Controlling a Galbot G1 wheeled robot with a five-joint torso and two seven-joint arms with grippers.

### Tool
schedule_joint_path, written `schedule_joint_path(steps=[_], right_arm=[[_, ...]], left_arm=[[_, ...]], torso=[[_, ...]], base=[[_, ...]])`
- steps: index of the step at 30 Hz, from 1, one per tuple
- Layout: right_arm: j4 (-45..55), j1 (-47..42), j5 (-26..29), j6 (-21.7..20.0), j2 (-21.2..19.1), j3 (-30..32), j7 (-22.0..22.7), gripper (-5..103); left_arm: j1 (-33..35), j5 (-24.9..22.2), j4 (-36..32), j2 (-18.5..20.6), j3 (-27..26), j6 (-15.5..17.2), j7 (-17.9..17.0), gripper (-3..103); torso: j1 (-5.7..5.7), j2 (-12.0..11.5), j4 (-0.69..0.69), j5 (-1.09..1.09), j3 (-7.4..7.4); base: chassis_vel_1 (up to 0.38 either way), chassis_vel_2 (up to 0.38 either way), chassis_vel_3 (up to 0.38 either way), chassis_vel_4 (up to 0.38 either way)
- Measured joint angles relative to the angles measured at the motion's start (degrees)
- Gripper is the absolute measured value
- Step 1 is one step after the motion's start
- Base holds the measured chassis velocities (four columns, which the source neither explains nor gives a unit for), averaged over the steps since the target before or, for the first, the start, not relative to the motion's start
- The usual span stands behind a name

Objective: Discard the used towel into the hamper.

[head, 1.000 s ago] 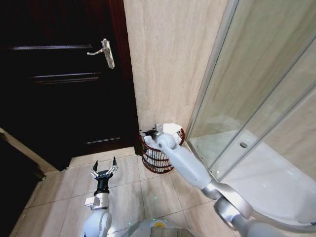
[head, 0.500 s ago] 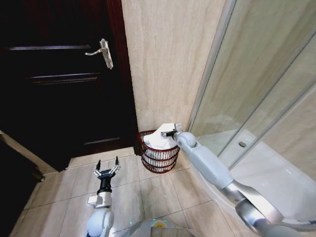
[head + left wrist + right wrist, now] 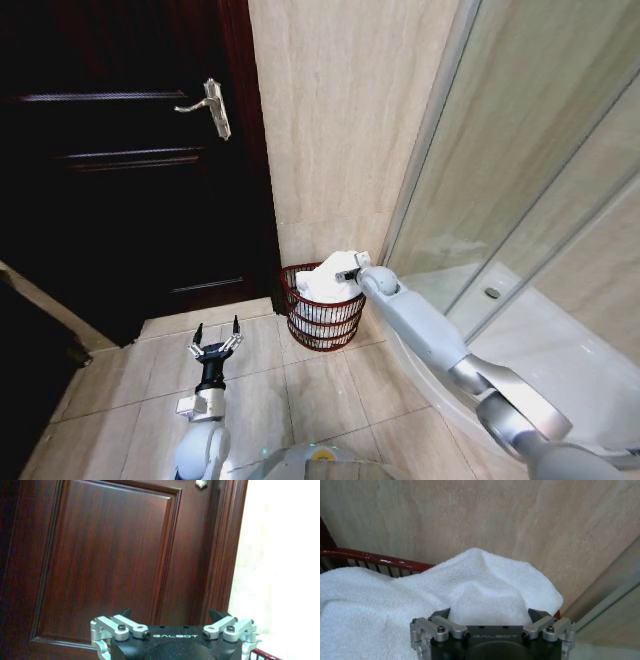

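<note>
The hamper (image 3: 322,322), a small round basket of dark reddish-brown wire, stands on the floor against the tiled wall. The white towel (image 3: 326,282) lies heaped in it and rises above the rim. My right gripper (image 3: 349,272) hangs at the hamper's right rim, just over the towel. In the right wrist view the towel (image 3: 420,588) humps up between the spread fingers of the right gripper (image 3: 490,612), which is open, and the red hamper rim (image 3: 375,558) shows behind. My left gripper (image 3: 215,345) points level, open, left of the hamper, facing the door in the left wrist view (image 3: 170,612).
A dark wooden door (image 3: 130,170) with a metal lever handle (image 3: 205,103) stands to the left. A beige tiled wall (image 3: 340,120) rises behind the hamper. The glass shower screen (image 3: 520,180) and white shower tray (image 3: 545,350) lie to the right. Bare floor tiles (image 3: 300,390) lie in front.
My right arm has swung from over the hamper's left side to its right rim. The towel now lies heaped in the hamper. The left arm holds still.
</note>
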Motion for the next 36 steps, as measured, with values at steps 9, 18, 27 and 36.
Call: schedule_joint_path(steps=[9,18,27,36], right_arm=[[-0.1,-1.0,0.2,0.9,0.5,0.3,-1.6,86],[0.6,-2.6,0.4,1.9,0.4,0.6,-2.3,54],[6.6,-2.9,4.5,0.6,-0.2,2.5,2.1,16],[15.1,-3.5,12.5,-0.2,-3.8,4.8,3.5,8]], left_arm=[[-0.5,-0.1,-0.3,0.5,-0.1,0.2,0.1,100],[-0.6,-0.1,-0.5,0.7,-0.2,0.3,0.1,100],[-0.7,-0.2,-0.4,0.9,-0.4,0.3,0.2,100],[-0.8,-1.0,1.4,1.6,-0.7,-0.4,0.2,100]], torso=[[0.00,0.0,0.00,0.00,0.00],[0.00,0.0,0.00,0.00,0.00],[0.00,0.0,0.00,0.00,0.00],[0.00,0.0,-0.01,-0.01,0.00]], base=[[0.000,0.000,0.000,0.000],[0.000,0.000,0.000,0.000],[0.000,0.000,0.000,0.000],[0.000,0.000,0.000,0.000]])
